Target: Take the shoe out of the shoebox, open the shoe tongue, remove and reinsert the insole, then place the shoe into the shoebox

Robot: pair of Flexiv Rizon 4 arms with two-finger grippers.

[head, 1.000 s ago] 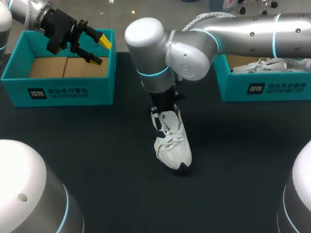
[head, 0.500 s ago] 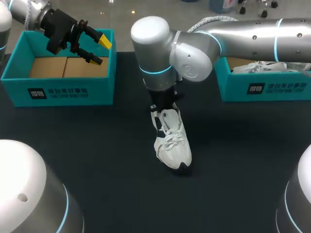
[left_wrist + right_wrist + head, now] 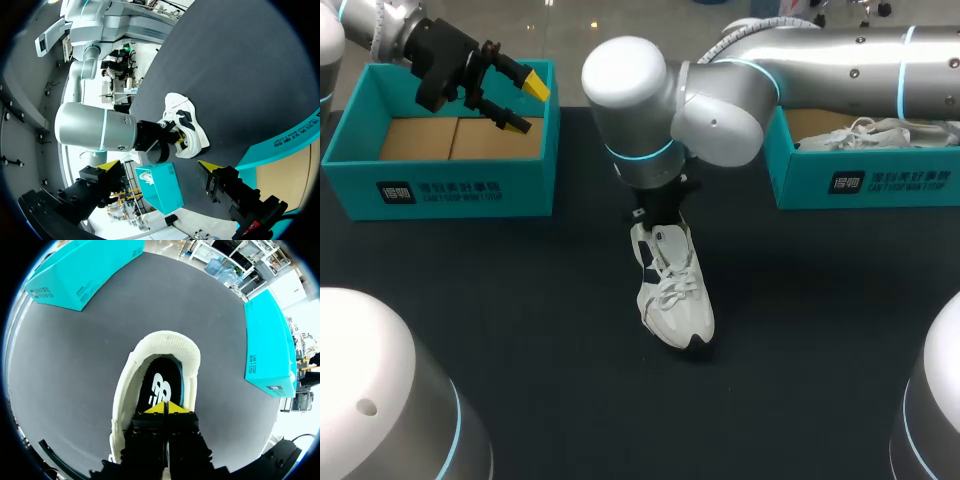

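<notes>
White shoe [image 3: 672, 290] lengthwise far-to-near, toe toward robot; right gripper [image 3: 165, 407] tips together in its collar; left gripper [image 3: 527, 105] open

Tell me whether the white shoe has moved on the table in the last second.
No. The shoe has stayed in place: its toe is as far from the empty box at the table's left as before.
</notes>
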